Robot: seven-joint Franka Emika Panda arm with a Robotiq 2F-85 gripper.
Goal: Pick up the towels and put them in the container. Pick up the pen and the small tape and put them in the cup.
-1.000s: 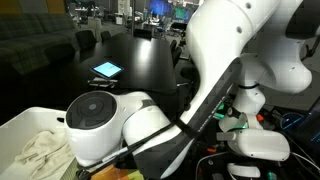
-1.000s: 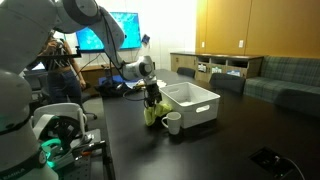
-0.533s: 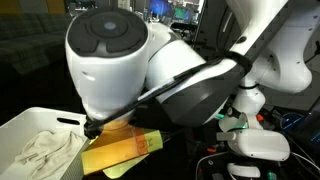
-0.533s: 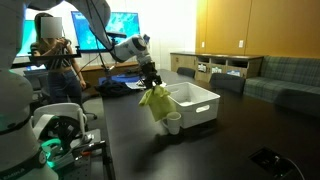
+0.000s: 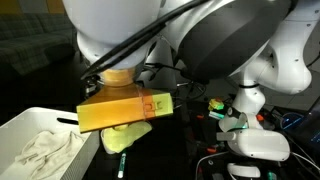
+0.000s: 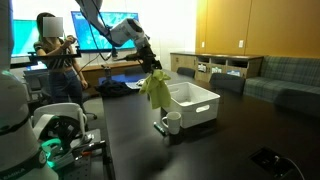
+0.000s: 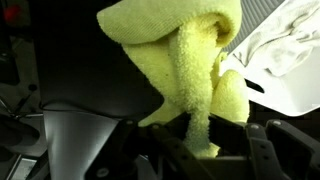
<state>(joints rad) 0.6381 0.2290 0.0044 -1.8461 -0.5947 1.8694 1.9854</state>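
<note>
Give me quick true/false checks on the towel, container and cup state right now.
1. The gripper holds a yellow towel clear of the table. True.
2. The white container is empty. False: a white towel lies in it.
3. A cup stands on the table beside the container. True.
4. The yellow towel lies inside the container. False: it hangs in the air from the gripper.
</note>
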